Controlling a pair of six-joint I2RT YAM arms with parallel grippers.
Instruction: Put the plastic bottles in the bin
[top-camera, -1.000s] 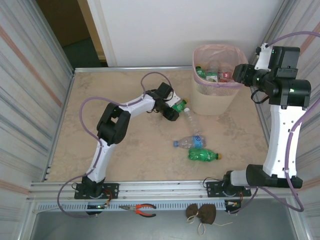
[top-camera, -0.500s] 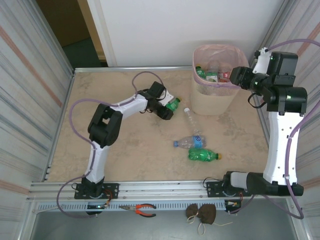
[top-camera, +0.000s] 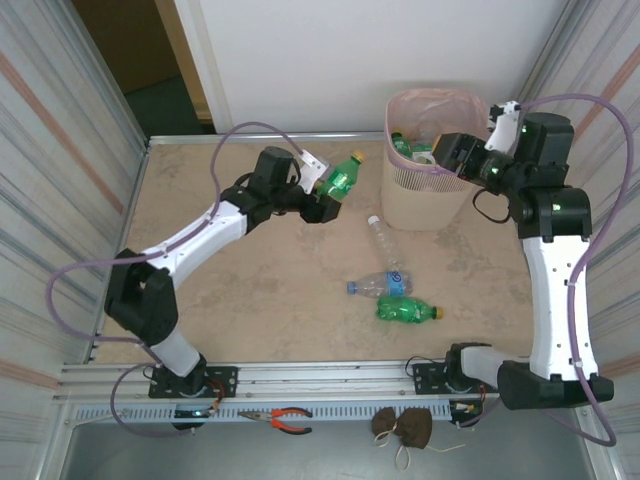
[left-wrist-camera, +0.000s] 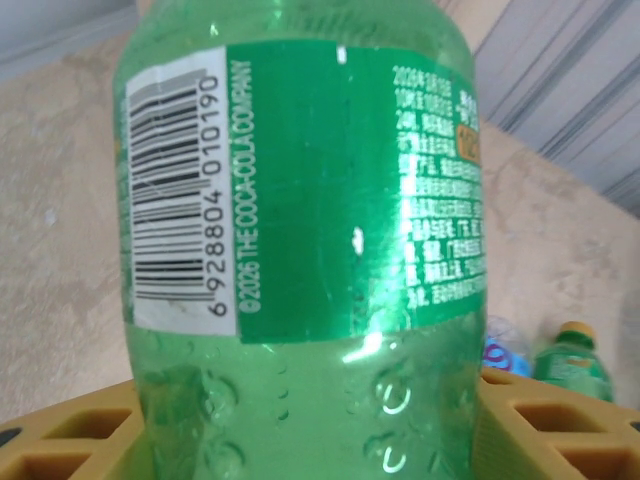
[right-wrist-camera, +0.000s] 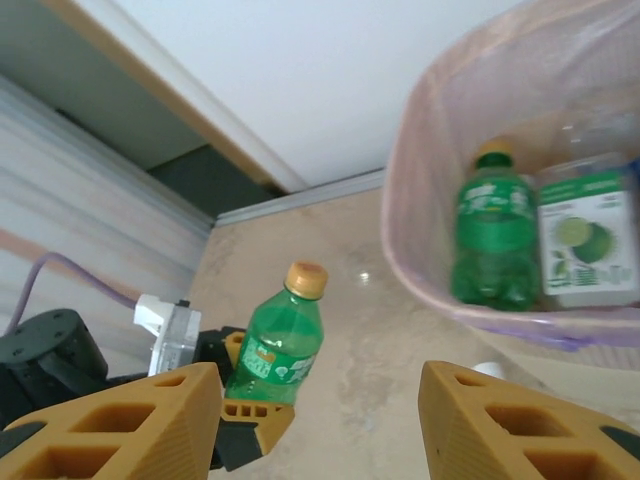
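One green bottle (top-camera: 341, 180) sits cap-up, clamped between the left gripper's (top-camera: 322, 195) jaws, held high presumably to clear the bin (top-camera: 405, 210) beyond them, while the right gripper's (top-camera: 447, 155) jaws hang apart, empty, over its rim.

White-black arms (top-camera: 195, 238), lilac cables (top-camera: 246, 129), ochre honeycombed tool fingers (right-wrist-camera: 120, 420).

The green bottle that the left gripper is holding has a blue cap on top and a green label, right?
Not quite. The green bottle that the left gripper is holding does have a green label, but its cap is orange, not blue. The right wrist view shows the cap clearly.
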